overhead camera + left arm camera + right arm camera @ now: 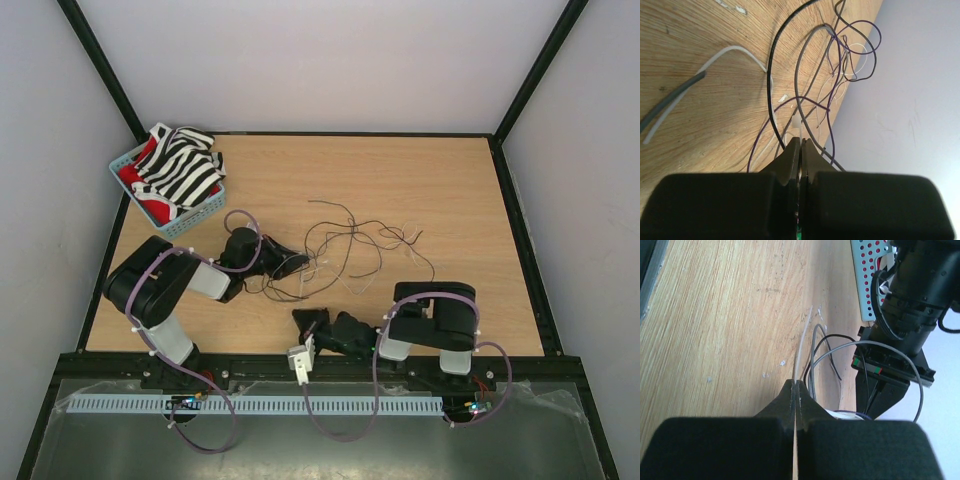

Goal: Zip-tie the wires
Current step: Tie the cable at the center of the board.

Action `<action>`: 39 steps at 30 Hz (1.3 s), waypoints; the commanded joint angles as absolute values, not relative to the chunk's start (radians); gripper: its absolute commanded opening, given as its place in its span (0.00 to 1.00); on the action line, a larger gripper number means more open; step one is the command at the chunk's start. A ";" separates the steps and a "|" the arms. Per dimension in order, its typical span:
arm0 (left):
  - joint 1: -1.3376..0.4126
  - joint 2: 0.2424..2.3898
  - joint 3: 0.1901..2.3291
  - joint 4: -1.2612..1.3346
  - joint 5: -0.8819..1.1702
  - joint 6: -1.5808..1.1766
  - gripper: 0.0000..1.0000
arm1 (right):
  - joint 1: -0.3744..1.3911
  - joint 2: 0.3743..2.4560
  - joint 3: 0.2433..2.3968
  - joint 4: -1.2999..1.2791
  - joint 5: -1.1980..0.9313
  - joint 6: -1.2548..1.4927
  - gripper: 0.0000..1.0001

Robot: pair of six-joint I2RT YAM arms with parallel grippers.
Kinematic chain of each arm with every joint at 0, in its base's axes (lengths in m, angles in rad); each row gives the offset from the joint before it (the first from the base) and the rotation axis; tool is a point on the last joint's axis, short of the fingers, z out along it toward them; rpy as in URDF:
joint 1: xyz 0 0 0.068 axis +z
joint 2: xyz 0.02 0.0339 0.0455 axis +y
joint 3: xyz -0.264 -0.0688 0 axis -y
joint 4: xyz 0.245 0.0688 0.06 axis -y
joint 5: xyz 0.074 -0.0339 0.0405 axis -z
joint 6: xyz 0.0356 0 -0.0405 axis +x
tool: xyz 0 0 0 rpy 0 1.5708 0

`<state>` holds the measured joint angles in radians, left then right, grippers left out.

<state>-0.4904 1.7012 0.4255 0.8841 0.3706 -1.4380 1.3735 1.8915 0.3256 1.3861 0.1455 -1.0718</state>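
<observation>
**Near the table's front edge, both grippers closed at the wires (345,245)**

On the wooden table (450,180), a loose tangle of thin dark wires, with a few pale strands, sprawls across the middle, and its near end lies between the two arms. The left gripper (800,142) has its jaws pressed together where black, grey and purple wires meet a small white piece. The wrist view does not show which of these is actually pinched. The right gripper (795,385) is also closed, nipping the near end of a pale strip (801,347) that lies flat on the wood and runs away from it towards the left gripper.

The strip looks like a zip tie, so the step in hand seems to be taking hold of its tail while the other arm steadies the bundle. No closed loop around the wires can be seen, so the tying itself appears not yet done. The next move probably calls for guiding the tail around the gathered wires and into the tie's head. That needs a fine, steady pull, since the strands are floppy and could slip free.

At the far left corner stands a blue mesh basket (190,222). It holds a black-and-white striped cloth (185,165) and something red (150,205). The wires lie outside it, well apart.
</observation>
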 commanded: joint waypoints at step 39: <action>-0.604 1.664 0.404 1.287 0.433 -0.638 0.00 | 0.821 1.362 0.341 0.798 -0.577 -0.029 0.00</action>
<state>-0.5976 1.6848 0.4385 1.1889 0.4381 -0.7498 0.8654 1.3937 0.3084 0.8684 -0.4763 -0.1398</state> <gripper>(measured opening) 0.004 0.009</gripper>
